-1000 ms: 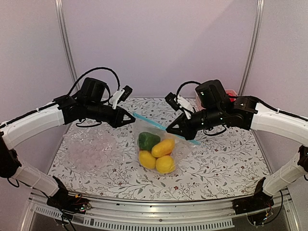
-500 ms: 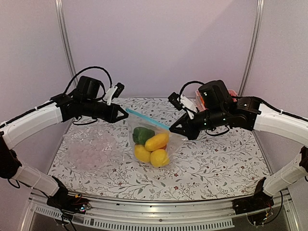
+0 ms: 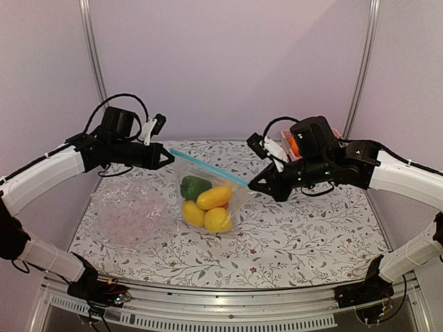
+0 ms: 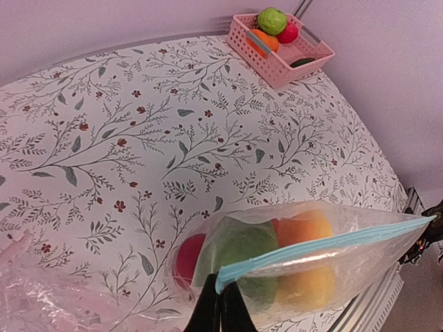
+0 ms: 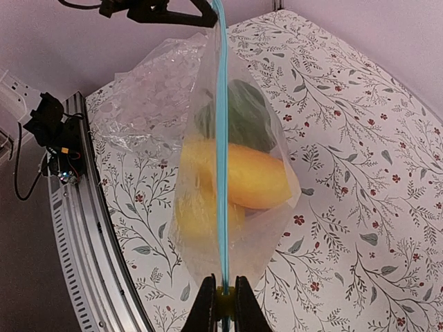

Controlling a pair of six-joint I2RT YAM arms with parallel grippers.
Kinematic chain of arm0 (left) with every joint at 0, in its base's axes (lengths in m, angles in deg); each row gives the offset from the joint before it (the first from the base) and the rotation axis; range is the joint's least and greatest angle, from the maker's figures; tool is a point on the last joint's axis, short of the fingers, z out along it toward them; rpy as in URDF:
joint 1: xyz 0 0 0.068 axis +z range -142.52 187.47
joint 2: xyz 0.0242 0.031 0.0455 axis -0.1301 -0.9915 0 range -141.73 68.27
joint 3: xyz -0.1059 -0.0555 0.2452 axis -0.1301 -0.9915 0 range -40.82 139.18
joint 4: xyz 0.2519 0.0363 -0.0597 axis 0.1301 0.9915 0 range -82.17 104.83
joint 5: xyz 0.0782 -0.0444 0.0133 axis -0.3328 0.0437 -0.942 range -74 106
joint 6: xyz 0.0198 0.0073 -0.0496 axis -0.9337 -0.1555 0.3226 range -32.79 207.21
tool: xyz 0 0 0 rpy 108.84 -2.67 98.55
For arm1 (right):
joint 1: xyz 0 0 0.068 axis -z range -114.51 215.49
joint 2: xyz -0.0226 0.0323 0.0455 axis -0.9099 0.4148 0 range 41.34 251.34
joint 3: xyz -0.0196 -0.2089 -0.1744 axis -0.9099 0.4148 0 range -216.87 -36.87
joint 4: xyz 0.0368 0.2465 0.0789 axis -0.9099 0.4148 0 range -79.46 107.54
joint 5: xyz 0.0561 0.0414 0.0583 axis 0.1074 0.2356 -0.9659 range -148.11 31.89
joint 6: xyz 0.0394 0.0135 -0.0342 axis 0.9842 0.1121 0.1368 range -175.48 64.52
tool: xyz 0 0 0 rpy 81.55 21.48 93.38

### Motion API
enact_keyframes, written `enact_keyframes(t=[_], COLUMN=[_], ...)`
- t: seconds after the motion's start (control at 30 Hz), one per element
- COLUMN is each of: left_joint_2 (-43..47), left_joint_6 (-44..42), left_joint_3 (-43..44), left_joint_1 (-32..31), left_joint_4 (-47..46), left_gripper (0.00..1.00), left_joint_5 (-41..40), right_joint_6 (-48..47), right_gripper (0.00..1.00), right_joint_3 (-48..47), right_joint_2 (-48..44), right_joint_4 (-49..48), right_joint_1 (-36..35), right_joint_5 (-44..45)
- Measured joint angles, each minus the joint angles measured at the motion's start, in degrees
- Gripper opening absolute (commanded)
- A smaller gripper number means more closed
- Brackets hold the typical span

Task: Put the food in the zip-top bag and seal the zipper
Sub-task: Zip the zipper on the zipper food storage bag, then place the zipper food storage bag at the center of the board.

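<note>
**A:** Where is the zip-top bag (image 3: pixel 208 204)?

**B:** Over the middle of the desk (image 3: pixel 311 228), hung between the two arms with its load sagging downward. Whether its bottom touches the floral top, I cannot tell.

**A:** And the zipper (image 3: pixel 208 168)?

**B:** Pulled taut in a straight blue-teal line, from 10 o'clock of the bag down to 3 o'clock. The right wrist view sees it edge on, and there it reads as one single strip.

**A:** The left claw (image 3: pixel 169 158)?

**B:** Pinched together on the zipper's 10 o'clock end. The left wrist view shows both dark tips meeting on the corner of the strip.

**A:** The right claw (image 3: pixel 252 185)?

**B:** Clamped on the opposite end, with the strip running straight in between its fingers (image 5: pixel 205 308).

**A:** What is inside the bag?

**B:** A green pepper (image 3: pixel 194 187) sits highest, at about 11 o'clock within the bag. Three yellow pieces (image 3: pixel 214 198) lie beneath and beside it. A red piece (image 4: pixel 187 257), low beside the green one, shows best in the left wrist view.

**A:** Anything else on the desk?

**B:** A crumpled sheet of clear plastic (image 3: pixel 128 216) lies at 9 o'clock of the bag, near it but apart. A pink basket (image 4: pixel 280 66) stands in the far 1 o'clock corner, largely behind the right arm in the top view. It holds round fruit (image 4: pixel 272 21) in green, red and orange.
</note>
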Motion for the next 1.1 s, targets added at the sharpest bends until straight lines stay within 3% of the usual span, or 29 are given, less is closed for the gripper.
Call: enact_keyframes(t=[0.43, 0.73, 0.8, 0.93, 0.97, 1.1], left_joint_2=[0.4, -1.6, -2.3, -2.9, -2.9, -2.9], left_joint_6=[1.3, 1.9, 1.8, 2.0, 1.7, 2.1], left_joint_3=[-0.7, -0.8, -0.8, -0.8, -0.8, -0.8], left_joint_1=[0.6, 1.4, 1.3, 1.4, 1.5, 1.5], left_joint_4=[-0.3, -1.4, -1.4, -1.4, -1.4, -1.4], left_gripper=[0.0, 0.01, 0.1, 0.55, 0.63, 0.76], left_joint_5=[1.3, 4.8, 5.1, 4.2, 4.0, 3.1], right_joint_6=[0.3, 4.6, 5.3, 6.8, 6.9, 7.9], right_gripper=[0.0, 0.03, 0.1, 0.34, 0.4, 0.69], right_joint_3=[0.6, 0.7, 0.7, 0.9, 1.0, 1.1], right_joint_2=[-0.9, -0.8, -0.6, 0.3, 0.5, 0.6], right_joint_4=[-0.3, -0.2, -0.3, 0.0, 0.0, 0.1], right_joint_1=[0.0, 0.0, 0.0, 0.1, 0.1, 0.2], right_joint_5=[1.6, 7.8, 8.9, 10.5, 10.8, 11.3])
